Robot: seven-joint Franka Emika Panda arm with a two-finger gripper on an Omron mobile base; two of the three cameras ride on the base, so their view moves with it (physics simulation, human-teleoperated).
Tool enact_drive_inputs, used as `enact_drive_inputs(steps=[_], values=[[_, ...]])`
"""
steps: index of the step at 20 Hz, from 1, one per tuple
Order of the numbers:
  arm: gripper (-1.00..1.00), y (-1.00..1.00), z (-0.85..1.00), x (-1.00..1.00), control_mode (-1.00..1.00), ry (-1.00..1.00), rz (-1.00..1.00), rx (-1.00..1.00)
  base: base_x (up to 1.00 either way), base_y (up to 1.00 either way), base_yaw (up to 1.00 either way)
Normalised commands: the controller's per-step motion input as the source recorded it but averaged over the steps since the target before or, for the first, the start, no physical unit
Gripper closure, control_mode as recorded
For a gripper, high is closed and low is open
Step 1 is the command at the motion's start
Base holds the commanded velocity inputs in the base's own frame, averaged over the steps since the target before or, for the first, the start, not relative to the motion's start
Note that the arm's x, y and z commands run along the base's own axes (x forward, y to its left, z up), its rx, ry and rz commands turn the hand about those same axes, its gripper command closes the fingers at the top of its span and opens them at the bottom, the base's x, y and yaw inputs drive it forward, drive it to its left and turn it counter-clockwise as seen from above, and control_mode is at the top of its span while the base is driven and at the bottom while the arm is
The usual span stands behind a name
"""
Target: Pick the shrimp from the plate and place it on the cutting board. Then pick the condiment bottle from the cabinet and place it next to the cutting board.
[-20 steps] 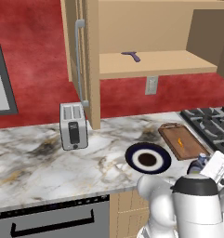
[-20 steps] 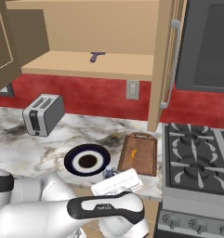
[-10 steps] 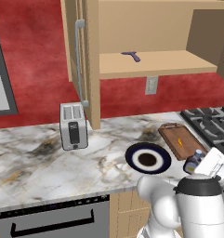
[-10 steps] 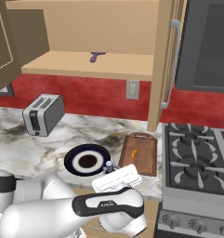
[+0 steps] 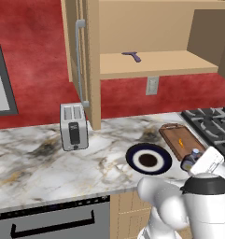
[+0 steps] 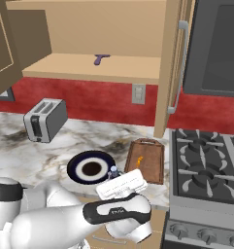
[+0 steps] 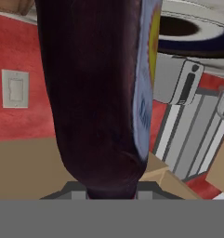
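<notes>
My gripper is shut on the condiment bottle, a dark brown bottle with a blue cap, held tilted low over the counter's front edge. It hangs between the plate and the near end of the cutting board. The shrimp, an orange sliver, lies on the board. From the right, the bottle pokes out of my gripper, just right of the plate, with the shrimp on the board. In the hand view the bottle is clamped at the gripper. The cabinet stands open above.
A purple utensil lies on the cabinet shelf. The cabinet door with its grey handle hangs over the counter. A toaster sits at the back left. The stove borders the board on the right. An oven front is below the counter.
My hand has carried the bottle a little farther forward over the counter, toward the plate and board. Nothing else has moved.
</notes>
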Motion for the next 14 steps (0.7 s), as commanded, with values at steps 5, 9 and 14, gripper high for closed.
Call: enact_drive_inputs(steps=[5,9,14], values=[[1.00,0.00,-0.13,0.15,-1.00,-0.06,0.00,-0.02,0.00,0.00,0.00],[1.00,0.00,-0.14,0.17,-1.00,-0.06,0.00,-0.03,0.00,0.00,0.00],[1.00,0.00,-0.16,0.16,-1.00,-0.05,0.00,-0.02,0.00,0.00,0.00]])
